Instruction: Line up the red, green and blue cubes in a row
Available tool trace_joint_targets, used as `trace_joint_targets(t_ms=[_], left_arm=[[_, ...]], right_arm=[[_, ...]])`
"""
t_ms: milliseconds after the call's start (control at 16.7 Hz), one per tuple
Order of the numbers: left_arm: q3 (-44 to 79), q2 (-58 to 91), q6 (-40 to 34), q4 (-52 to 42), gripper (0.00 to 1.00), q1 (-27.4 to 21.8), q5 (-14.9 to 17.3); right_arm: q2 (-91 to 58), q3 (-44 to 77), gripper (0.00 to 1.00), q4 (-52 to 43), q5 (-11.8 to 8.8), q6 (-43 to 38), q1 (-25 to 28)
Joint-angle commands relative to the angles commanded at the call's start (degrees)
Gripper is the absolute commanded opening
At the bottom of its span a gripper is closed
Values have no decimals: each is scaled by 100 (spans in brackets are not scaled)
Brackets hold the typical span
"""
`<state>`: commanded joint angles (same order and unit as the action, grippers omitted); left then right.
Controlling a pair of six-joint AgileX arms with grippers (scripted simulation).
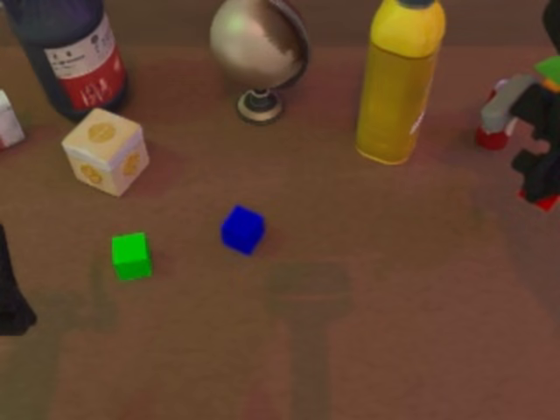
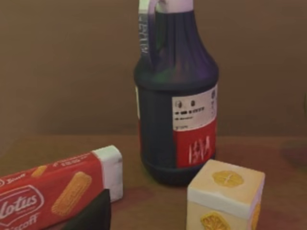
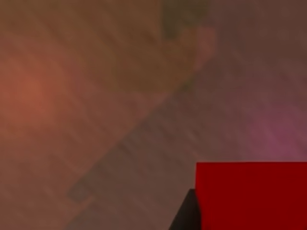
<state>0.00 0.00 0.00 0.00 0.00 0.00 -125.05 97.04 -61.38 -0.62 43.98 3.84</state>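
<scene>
Over at the right edge: right hand (image 1: 544, 188) up off the bench (image 1: 394, 306), red cube (image 3: 252, 196) filling a corner of the right wrist view, so looks clamped on it.
Hand opening: closed to cube width, nothing else touched.
Green cube (image 1: 131, 255): left-middle of bench.
Blue cube (image 1: 242, 229): near centre, just right of green, slightly further back.
Risk one: cube slipping on the carry, probably a shallow grip.
Risk two: knocking the blue cube on set-down, wrecking the row.
Risk three: clipping the yellow bottle (image 1: 398, 83) near the back edge.
Left hand (image 1: 13, 302): parked at left edge, can't tell open or shut.
</scene>
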Motion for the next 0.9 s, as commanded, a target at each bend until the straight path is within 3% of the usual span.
trace_joint_targets(t_ms=[120, 300, 900], left_arm=[[0, 0, 0, 0, 100, 0, 0], [0, 0, 0, 0, 100, 0, 0], [0, 0, 0, 0, 100, 0, 0]], right_arm=[[-40, 70, 0, -34, 1, -10, 78], [-284, 520, 0, -250, 7, -107, 638], [-1516, 2906, 0, -1479, 4, -715, 4260]])
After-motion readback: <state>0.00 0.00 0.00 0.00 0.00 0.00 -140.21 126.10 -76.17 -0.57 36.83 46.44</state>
